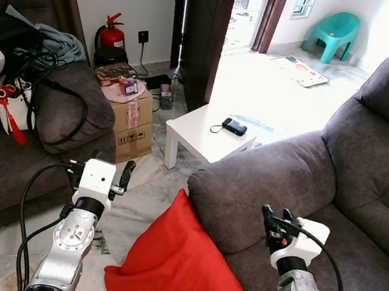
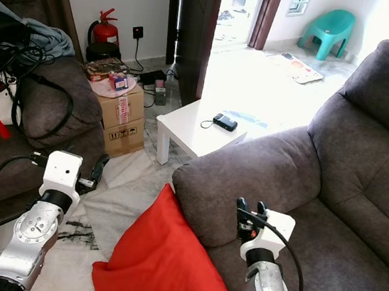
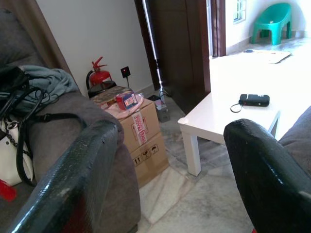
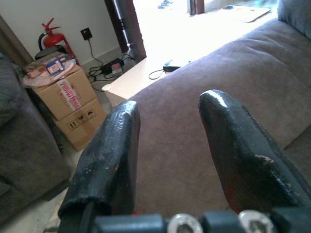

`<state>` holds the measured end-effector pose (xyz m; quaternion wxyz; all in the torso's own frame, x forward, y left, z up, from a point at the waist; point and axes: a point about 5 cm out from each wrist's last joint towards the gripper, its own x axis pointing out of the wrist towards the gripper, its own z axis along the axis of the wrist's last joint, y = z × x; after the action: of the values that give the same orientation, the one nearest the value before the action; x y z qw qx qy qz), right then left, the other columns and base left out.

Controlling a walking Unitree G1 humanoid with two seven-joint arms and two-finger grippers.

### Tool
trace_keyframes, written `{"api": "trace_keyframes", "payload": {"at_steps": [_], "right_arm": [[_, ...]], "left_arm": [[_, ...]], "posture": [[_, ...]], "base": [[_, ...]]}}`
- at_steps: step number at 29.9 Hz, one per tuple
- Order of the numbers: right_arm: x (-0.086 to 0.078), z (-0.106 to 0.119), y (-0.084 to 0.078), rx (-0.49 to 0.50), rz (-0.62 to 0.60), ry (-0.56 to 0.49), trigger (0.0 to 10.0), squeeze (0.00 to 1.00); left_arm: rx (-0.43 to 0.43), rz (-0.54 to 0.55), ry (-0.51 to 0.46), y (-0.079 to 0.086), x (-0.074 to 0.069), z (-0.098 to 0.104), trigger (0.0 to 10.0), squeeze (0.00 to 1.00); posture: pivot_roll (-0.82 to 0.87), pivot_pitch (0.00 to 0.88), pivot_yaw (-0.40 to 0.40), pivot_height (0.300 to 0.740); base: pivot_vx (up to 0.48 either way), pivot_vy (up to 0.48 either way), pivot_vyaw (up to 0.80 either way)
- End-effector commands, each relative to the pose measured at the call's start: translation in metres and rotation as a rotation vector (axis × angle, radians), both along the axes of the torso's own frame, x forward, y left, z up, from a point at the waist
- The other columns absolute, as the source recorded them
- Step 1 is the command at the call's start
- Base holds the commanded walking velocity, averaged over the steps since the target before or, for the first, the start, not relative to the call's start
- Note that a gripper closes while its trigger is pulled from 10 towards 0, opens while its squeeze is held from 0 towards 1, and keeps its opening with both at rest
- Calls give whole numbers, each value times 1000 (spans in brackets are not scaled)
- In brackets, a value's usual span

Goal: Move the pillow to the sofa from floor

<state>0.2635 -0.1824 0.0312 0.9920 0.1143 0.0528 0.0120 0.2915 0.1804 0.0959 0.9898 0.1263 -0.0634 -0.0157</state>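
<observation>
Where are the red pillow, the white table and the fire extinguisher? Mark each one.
red pillow (image 1: 175, 265), left eye view, middle of its front face.
white table (image 1: 200, 128), left eye view, bare tabletop.
fire extinguisher (image 1: 111, 35), left eye view, red cylinder body.

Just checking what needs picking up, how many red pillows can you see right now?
1. The red pillow leans against the grey sofa's armrest, low between the two arms. Others may be hidden behind the furniture.

white low table (image 1: 200, 133) with a black device (image 1: 234, 126), cardboard box (image 1: 131, 121), red fire extinguisher (image 1: 111, 33), teal chair (image 1: 333, 33)
</observation>
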Motion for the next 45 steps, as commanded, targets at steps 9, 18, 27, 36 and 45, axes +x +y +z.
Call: {"api": "trace_keyframes", "payload": {"at_steps": [9, 18, 27, 36, 45], "right_arm": [[5, 8, 3, 9, 21, -18, 10000, 0], [6, 8, 4, 9, 36, -15, 10000, 0], [10, 11, 4, 4, 40, -28, 10000, 0], [11, 12, 3, 3, 39, -28, 10000, 0], [13, 14, 4, 8, 39, -31, 10000, 0]], "left_arm": [[-14, 8, -16, 1, 3, 8, 10000, 0], [-16, 9, -16, 0, 3, 8, 10000, 0], [-20, 10, -14, -1, 3, 7, 10000, 0], [-29, 15, -10, 0, 5, 8, 10000, 0], [-33, 20, -6, 1, 6, 8, 10000, 0]], "posture": [[57, 0, -55, 669], [56, 0, -56, 615], [56, 0, -60, 606], [56, 0, -64, 606], [54, 0, -63, 606]], "base": [[0, 0, 0], [0, 0, 0], [0, 0, 0], [0, 0, 0], [0, 0, 0]]}}
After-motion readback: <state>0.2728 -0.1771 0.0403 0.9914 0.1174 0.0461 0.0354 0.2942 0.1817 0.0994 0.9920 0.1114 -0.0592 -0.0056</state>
